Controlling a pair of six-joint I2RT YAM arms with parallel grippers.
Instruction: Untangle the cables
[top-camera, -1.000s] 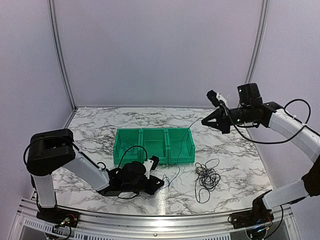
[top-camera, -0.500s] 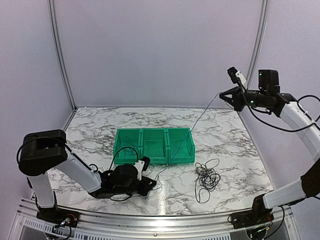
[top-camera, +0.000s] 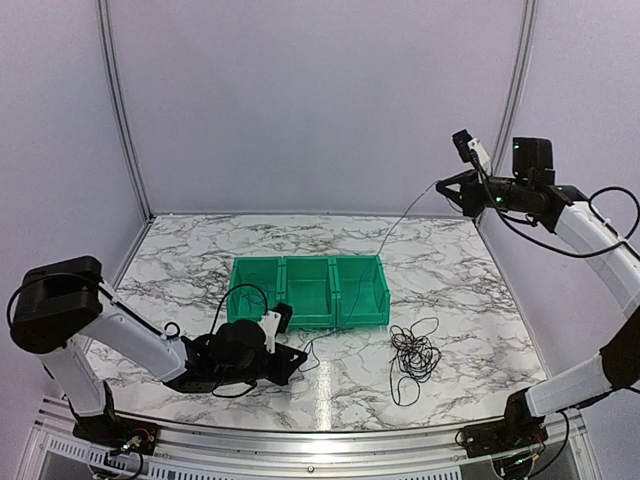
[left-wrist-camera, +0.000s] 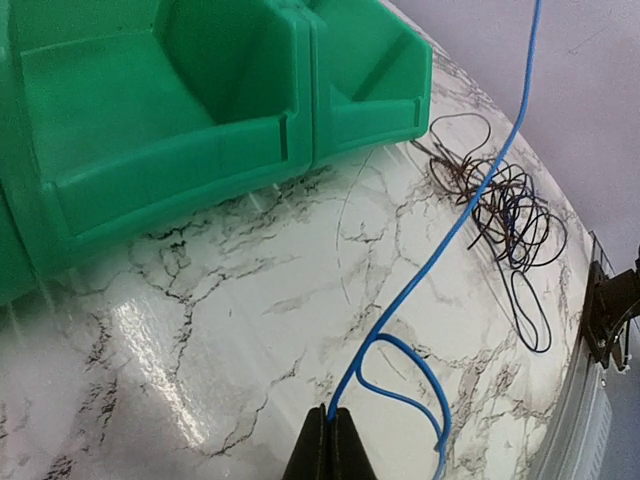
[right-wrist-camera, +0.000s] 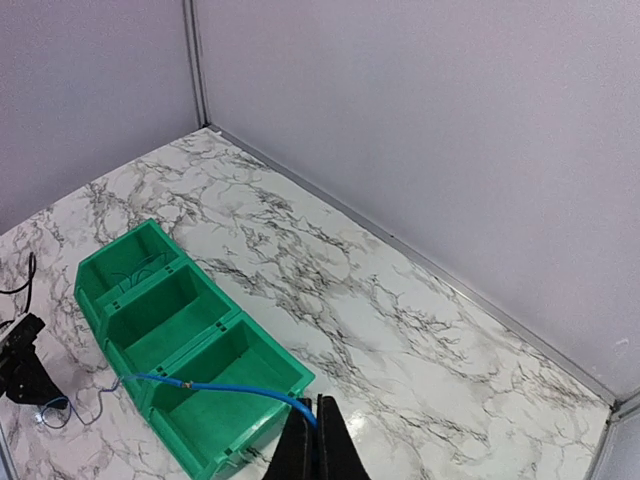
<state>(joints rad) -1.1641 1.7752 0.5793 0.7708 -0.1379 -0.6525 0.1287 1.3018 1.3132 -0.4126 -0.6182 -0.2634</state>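
Note:
A blue cable (top-camera: 400, 224) runs taut through the air between my two grippers. My left gripper (top-camera: 293, 354) lies low on the table in front of the green bin, shut on the cable's lower end (left-wrist-camera: 412, 288), where a small blue loop rests on the marble. My right gripper (top-camera: 441, 186) is raised high at the far right, shut on the other end (right-wrist-camera: 220, 386). The remaining cables form a black tangle (top-camera: 413, 355) on the table right of the bin, also visible in the left wrist view (left-wrist-camera: 505, 205). The blue cable passes above the bin's right compartment.
A green bin with three compartments (top-camera: 334, 262) stands mid-table, seen close in the left wrist view (left-wrist-camera: 180, 160) and from above in the right wrist view (right-wrist-camera: 118, 297). Purple walls close the back and sides. A metal rail (top-camera: 320, 440) runs along the near edge.
My right gripper rose up and to the right with the blue cable. My left gripper slid left along the table, and the cable drew straighter between them.

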